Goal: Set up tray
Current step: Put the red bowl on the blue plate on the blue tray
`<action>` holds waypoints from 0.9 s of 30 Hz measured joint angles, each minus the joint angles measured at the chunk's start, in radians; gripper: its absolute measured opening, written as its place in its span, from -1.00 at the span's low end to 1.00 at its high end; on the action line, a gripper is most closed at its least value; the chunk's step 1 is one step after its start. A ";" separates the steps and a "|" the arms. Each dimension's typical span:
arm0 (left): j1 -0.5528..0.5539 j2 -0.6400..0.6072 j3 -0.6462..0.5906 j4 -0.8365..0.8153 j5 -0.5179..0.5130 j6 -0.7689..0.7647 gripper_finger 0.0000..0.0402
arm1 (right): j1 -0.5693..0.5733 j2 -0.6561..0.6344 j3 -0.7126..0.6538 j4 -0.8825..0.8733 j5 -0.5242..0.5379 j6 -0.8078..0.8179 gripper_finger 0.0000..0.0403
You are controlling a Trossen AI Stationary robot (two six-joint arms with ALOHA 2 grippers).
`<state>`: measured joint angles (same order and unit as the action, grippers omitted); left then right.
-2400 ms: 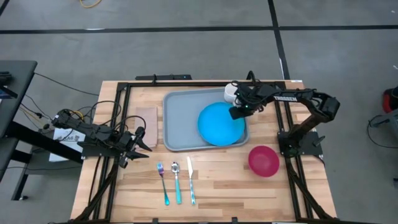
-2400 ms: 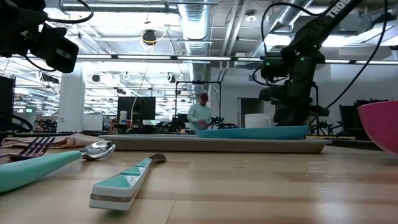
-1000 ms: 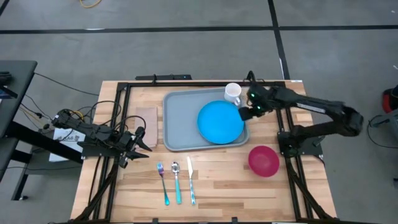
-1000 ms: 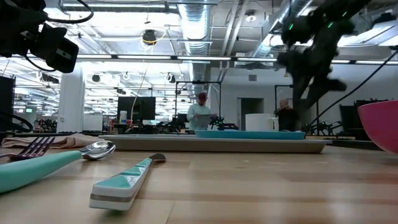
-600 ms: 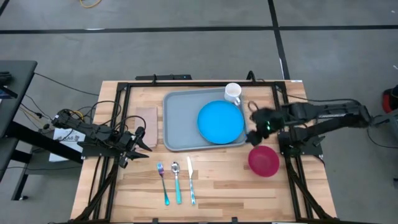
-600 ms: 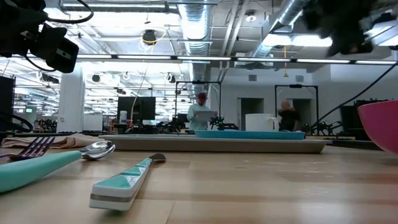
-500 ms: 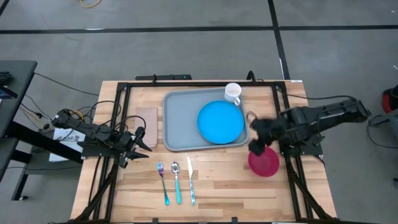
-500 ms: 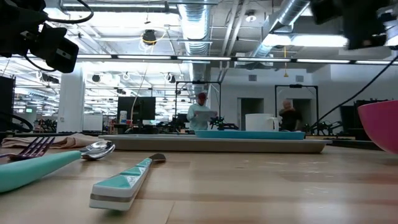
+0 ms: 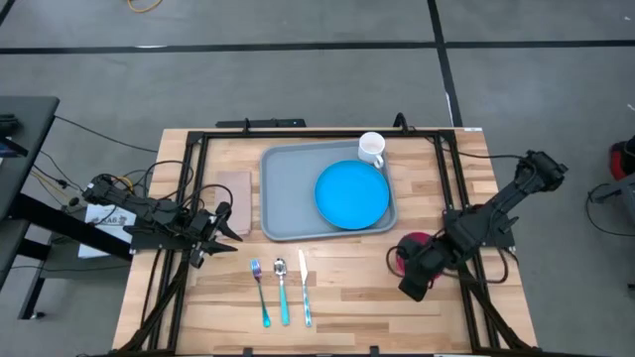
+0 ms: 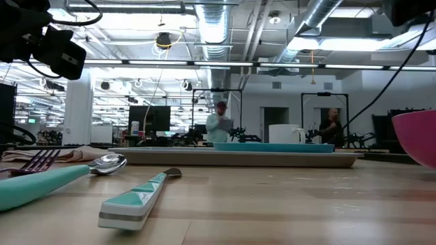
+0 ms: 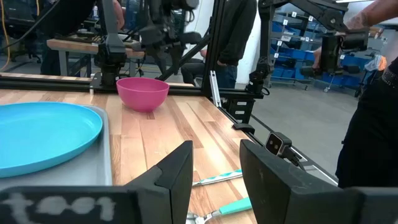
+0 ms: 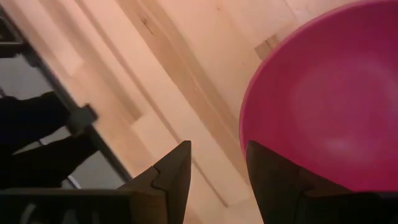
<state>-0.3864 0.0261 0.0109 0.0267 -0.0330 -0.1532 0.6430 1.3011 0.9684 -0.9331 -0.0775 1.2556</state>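
My right gripper [image 9: 403, 270] hangs over the pink bowl [image 12: 323, 99], fingers apart with nothing between them. Left gripper [image 9: 230, 222] is parked by the napkin [image 9: 235, 196], fingers apart too. The tray [image 9: 288, 188] sits mid-table holding the blue plate [image 9: 352, 195], with the white mug [image 9: 371, 149] at its far right corner.

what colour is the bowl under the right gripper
Pink, a deep magenta. The bowl shows best in the right wrist view, just beyond the right gripper.

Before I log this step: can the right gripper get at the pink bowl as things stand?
Probably yes. The right gripper hangs open right above the bowl, one finger over its rim, and nothing shows between them.
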 joint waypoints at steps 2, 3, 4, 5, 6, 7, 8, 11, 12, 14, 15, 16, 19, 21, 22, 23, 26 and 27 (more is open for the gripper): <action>0.000 0.000 0.000 0.000 0.000 0.000 -0.40 | 0.011 0.030 0.000 -0.001 0.001 0.002 -0.27; 0.000 0.000 0.000 0.000 0.000 0.000 -0.40 | 0.015 0.042 0.000 -0.001 0.001 0.002 -0.26; 0.000 0.000 0.000 0.000 0.000 0.000 -0.40 | 0.018 0.054 0.000 -0.001 0.001 0.001 -0.26; 0.000 0.000 0.000 0.000 0.000 0.000 -0.40 | 0.020 0.067 0.000 -0.001 0.001 -0.001 -0.27; 0.000 0.000 0.000 0.000 0.000 0.000 -0.40 | 0.023 0.082 0.000 -0.001 0.001 -0.009 -0.27; 0.000 0.000 0.000 0.000 0.000 0.000 -0.40 | 0.025 0.095 0.000 -0.001 0.002 -0.023 -0.27; 0.000 0.000 0.000 0.000 0.000 0.000 -0.40 | 0.024 0.107 0.000 -0.002 0.002 -0.032 -0.28; 0.000 0.000 0.000 0.000 0.000 0.000 -0.40 | 0.023 0.142 0.000 -0.004 0.002 -0.066 -0.29; 0.000 0.000 0.000 0.000 0.000 0.000 -0.40 | 0.023 0.155 0.000 -0.004 0.002 -0.076 -0.30; 0.000 0.000 0.000 0.000 0.000 0.000 -0.40 | 0.022 0.176 0.000 -0.005 0.002 -0.093 -0.31; 0.000 0.000 0.000 0.000 0.000 0.000 -0.40 | 0.022 0.185 0.000 -0.005 0.002 -0.102 -0.32; 0.000 0.000 0.000 0.000 0.000 0.000 -0.40 | 0.022 0.194 0.000 -0.005 0.002 -0.105 -0.33; 0.000 0.000 0.000 0.000 0.000 0.000 -0.40 | 0.017 0.208 -0.001 -0.004 0.008 -0.112 -0.41; 0.000 0.000 0.000 0.000 0.000 0.000 -0.40 | 0.010 0.210 -0.001 -0.004 0.010 -0.113 -0.52; 0.000 0.000 0.000 0.000 0.000 0.000 -0.40 | 0.004 0.210 -0.001 -0.004 0.011 -0.116 -0.58; 0.000 0.000 0.000 0.000 0.000 0.000 -0.40 | -0.003 0.209 -0.001 -0.004 0.012 -0.124 -0.66; 0.000 0.000 0.000 0.000 0.000 0.000 -0.40 | -0.026 0.208 -0.001 -0.003 0.011 -0.141 -0.90; 0.000 0.000 0.000 0.000 0.000 0.000 -0.40 | -0.035 0.204 -0.001 -0.003 0.010 -0.153 -0.94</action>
<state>-0.3863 0.0261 0.0109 0.0269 -0.0326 -0.1532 0.6082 1.5049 0.9676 -0.9363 -0.0680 1.1030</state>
